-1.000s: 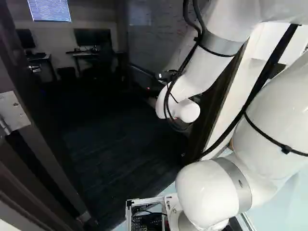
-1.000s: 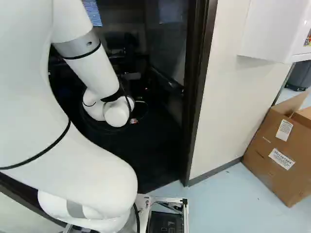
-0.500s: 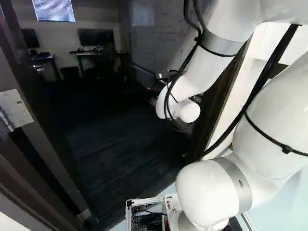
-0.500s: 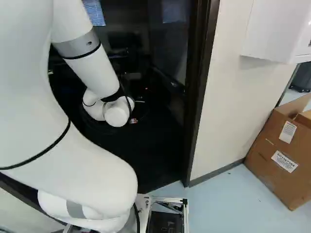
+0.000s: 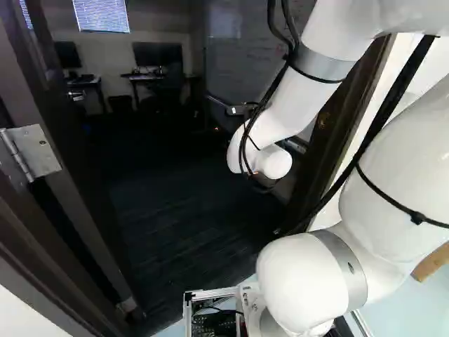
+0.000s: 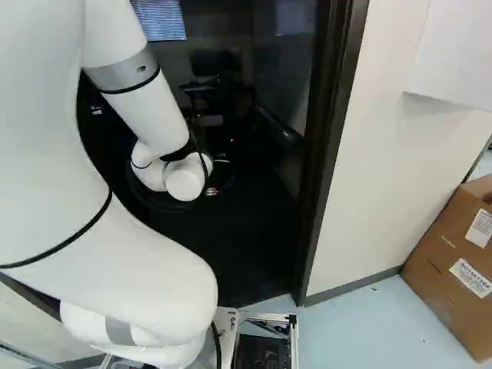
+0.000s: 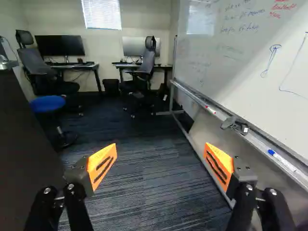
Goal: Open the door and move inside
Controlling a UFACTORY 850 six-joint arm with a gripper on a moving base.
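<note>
Carpet (image 7: 149,192) is stretching ahead of your pincer (image 7: 160,147), its fingers standing apart; the open door (image 7: 29,144) is running inward on its left, the whiteboard (image 7: 240,72) on its right.

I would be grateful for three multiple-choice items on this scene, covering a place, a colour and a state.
1. Where is the cardboard box in the right base view?
A) At the far left
B) At the far right
C) At the middle

2. What colour is the stool seat?
A) Blue
B) Red
C) White

3. How does the pincer stand?
A) Shut, empty
B) Shut on a chair
C) Open

1: B, it shows past the pale wall.
2: A, the wrist view shows it blue.
3: C, its orange pads stand wide apart, carpet visible between them.
</note>
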